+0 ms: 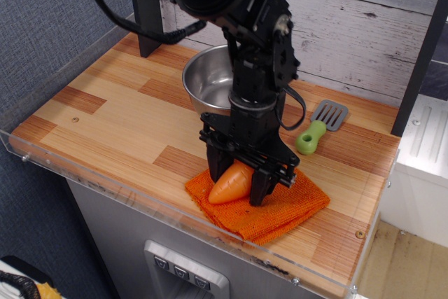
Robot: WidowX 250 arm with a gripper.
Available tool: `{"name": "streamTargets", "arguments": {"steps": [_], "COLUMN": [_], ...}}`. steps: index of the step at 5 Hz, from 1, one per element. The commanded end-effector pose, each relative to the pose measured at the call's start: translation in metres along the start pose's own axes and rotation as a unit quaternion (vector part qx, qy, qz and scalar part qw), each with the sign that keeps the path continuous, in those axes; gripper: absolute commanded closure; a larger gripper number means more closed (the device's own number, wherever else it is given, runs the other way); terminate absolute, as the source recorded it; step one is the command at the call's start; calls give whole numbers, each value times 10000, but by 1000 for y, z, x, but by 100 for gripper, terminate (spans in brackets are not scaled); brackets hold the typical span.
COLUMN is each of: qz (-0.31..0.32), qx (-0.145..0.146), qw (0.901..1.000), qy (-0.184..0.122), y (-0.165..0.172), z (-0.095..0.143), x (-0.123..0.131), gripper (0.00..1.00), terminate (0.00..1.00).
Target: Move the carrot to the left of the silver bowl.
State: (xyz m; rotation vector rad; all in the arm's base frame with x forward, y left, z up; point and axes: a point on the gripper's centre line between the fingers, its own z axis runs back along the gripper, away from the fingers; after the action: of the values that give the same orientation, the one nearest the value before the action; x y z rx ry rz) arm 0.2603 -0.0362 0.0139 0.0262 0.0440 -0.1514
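Observation:
The orange toy carrot (227, 185) lies on a folded orange knitted cloth (295, 204) near the table's front edge, its tip pointing front left. My black gripper (238, 181) has come straight down on it. One finger stands on each side of the carrot's thick end, and the jaws are closed in against it. The silver bowl (203, 83) stands upright behind the gripper, at the back middle of the table. My arm partly hides its right side. The carrot is in front of the bowl and slightly to its right.
A grey spatula with a green handle (313, 136) lies to the right of the bowl. A clear acrylic wall (105, 187) runs along the front and left edges of the wooden table. A dark post (145, 8) stands at the back left.

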Motion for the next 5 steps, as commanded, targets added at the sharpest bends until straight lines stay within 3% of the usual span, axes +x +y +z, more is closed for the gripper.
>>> {"name": "streamTargets", "arguments": {"steps": [1, 2, 3, 4, 5], "qz": [-111, 503, 1223, 1639, 1568], "qx": [-194, -498, -296, -102, 219], "qw": [9986, 9918, 9826, 9791, 9815], "qy": [-469, -1066, -1366, -1197, -1074], "y": [2, 42, 94, 147, 178], "z": [49, 98, 148, 140, 113], "x": [-4, -6, 0, 20, 47], "gripper": [100, 100, 100, 100, 100], "terminate": [0, 0, 0, 0, 0]}}
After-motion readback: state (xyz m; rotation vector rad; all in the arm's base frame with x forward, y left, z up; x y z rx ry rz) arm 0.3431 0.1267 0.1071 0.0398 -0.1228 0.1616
